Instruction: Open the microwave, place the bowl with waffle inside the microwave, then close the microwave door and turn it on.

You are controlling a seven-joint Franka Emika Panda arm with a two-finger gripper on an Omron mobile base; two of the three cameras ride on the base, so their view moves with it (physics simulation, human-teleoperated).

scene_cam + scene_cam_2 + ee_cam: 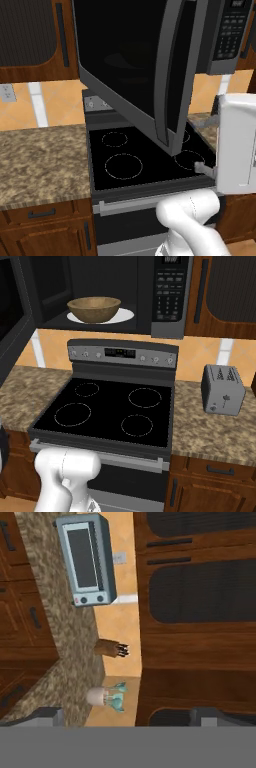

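**Glass, wood, stone and metal finishes**

The wide black glossy glass microwave door (135, 65) has a smooth grey metallic frame. The round tan bowl (94, 308) looks matt wood. The speckled granite-like brown counter (40, 160) looks rough; the black stove top (107, 411) glossy.

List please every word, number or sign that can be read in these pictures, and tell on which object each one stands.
No text can be read.
Microwave keypad panel: rows of buttons with light marks, too small to read.
Stove control panel display: light marks, too blurred to read.
Toaster: one small pale mark on its front, not legible.
Toaster oven: no label legible.
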